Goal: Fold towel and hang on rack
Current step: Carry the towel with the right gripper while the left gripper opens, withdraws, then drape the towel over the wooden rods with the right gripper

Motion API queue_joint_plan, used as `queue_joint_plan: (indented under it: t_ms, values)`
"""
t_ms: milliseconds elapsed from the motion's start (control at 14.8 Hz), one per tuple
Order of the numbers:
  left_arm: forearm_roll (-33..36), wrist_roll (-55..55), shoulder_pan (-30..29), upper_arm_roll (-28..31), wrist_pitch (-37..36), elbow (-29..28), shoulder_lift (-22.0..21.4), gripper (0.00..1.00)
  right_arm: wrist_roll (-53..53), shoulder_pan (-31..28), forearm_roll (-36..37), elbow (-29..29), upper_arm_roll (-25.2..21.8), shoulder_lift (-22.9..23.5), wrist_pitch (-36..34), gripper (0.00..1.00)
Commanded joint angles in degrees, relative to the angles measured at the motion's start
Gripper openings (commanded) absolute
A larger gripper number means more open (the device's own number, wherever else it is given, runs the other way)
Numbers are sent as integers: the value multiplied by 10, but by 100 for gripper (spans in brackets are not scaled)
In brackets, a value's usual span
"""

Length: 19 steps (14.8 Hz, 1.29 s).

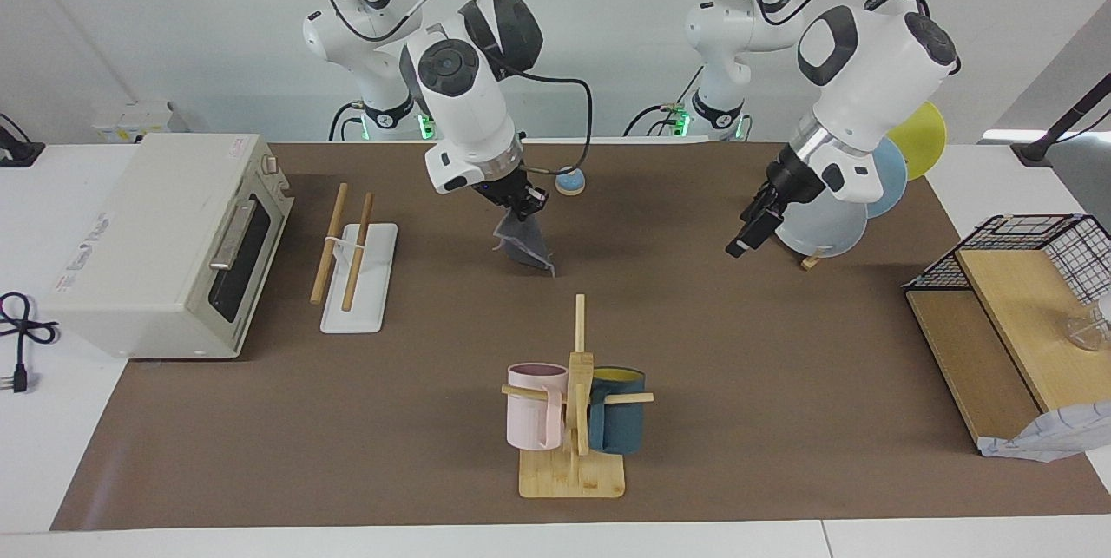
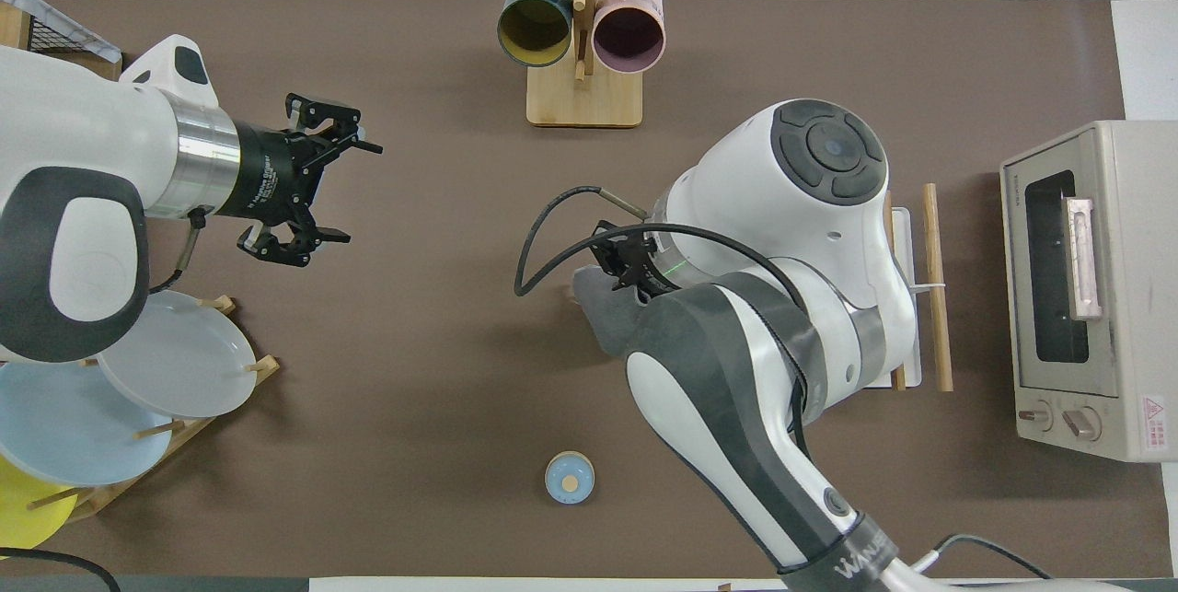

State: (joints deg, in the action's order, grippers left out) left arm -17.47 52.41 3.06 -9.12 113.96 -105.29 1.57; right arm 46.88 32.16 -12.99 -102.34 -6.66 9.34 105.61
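— What has the right gripper (image 1: 527,204) got?

— Its fingers are pinched together on the top of the towel (image 1: 523,246), which hangs bunched in the air over the brown mat (image 1: 746,384), dark grey face showing, near the rack (image 1: 356,267) beside the toaster oven (image 1: 165,241).

— And the left gripper (image 2: 336,191)?

— It hangs over the mat just beside the plate stand (image 2: 198,422). Its fingers (image 2: 333,236) are spread wide with nothing between them.

— The rack itself?

— Both wooden rods bare, nothing touching them.
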Motion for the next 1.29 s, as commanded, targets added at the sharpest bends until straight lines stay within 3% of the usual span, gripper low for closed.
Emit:
queue_joint_plan:
  t_ms: [0,406,609,947,1218]
  values:
    - [44,-102,-10,0,-9,-8,-15,100,-49,-42,47,-20,3,-19,-36,0]
    - [116,-371,-65,0,-116,70,-3,100,-306,-213,65,-37,3,-56,-86,0]
    - [137,-490,-84,2,-176,75,-16,100,-377,-242,101,-38,3,-64,-102,0]
    - [155,-523,-84,0,-261,50,-60,100,-494,-285,145,-43,3,-68,-108,0]
    - [155,-523,-72,11,-236,59,-63,100,-514,-300,175,-90,3,-89,-90,0]
